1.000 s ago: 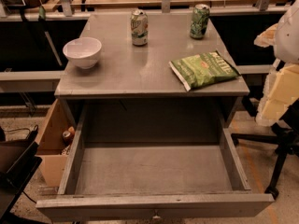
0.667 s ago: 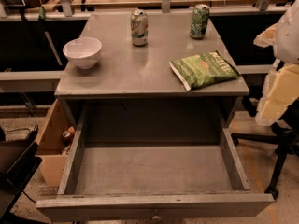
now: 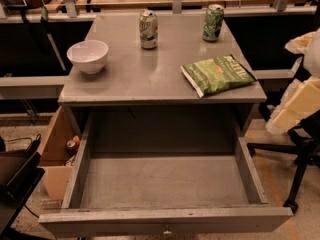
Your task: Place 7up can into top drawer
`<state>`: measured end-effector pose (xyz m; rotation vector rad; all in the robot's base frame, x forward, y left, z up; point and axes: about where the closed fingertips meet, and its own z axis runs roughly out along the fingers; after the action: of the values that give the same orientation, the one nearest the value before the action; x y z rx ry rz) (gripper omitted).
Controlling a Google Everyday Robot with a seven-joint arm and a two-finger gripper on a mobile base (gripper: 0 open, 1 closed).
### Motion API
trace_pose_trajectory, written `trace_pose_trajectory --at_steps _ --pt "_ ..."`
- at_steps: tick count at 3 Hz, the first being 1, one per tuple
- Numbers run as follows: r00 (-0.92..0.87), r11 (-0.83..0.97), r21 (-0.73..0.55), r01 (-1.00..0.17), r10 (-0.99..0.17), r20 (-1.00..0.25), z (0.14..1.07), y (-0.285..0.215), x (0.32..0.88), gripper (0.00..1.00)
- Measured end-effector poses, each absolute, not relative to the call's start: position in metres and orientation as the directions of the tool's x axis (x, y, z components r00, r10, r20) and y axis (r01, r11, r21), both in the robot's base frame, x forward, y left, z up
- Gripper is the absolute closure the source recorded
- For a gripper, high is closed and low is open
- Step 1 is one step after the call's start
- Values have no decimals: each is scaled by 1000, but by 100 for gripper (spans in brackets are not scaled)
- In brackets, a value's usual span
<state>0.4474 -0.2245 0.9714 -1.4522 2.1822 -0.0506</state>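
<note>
At the left, on the floor beside the table (image 3: 150, 81), stands a cardboard box (image 3: 54, 151), and on the left part of the table top there is a white bowl (image 3: 88, 55). The 7up can (image 3: 148, 29) stands upright near the back edge, a little left of the middle, well apart from the bowl and from the darker green can (image 3: 213, 22) more to the right. It is probably light and has thin walls, smooth and a bit slippery, so it can dent under a hard squeeze. The best hold seems to be across the middle of its body, from the side. In front of the green can lies a green chip bag (image 3: 218, 74). Below the table top, the top drawer (image 3: 165, 220) is pulled wide open toward the camera. The gripper (image 3: 295, 106) seems to be the pale blocky part at the right edge, far from the can; it is open. Compared with the earlier frame, only the gripper has visibly moved, turning a little.
</note>
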Motion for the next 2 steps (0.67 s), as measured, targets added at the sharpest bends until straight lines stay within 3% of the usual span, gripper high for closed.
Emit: trace_pose_trajectory --at_steps 1,2 --pt "-286 526 -298 -797 -762 -581 957 -237 470 0" --pt "-140 559 -330 -761 -637 -758 962 -232 514 0"
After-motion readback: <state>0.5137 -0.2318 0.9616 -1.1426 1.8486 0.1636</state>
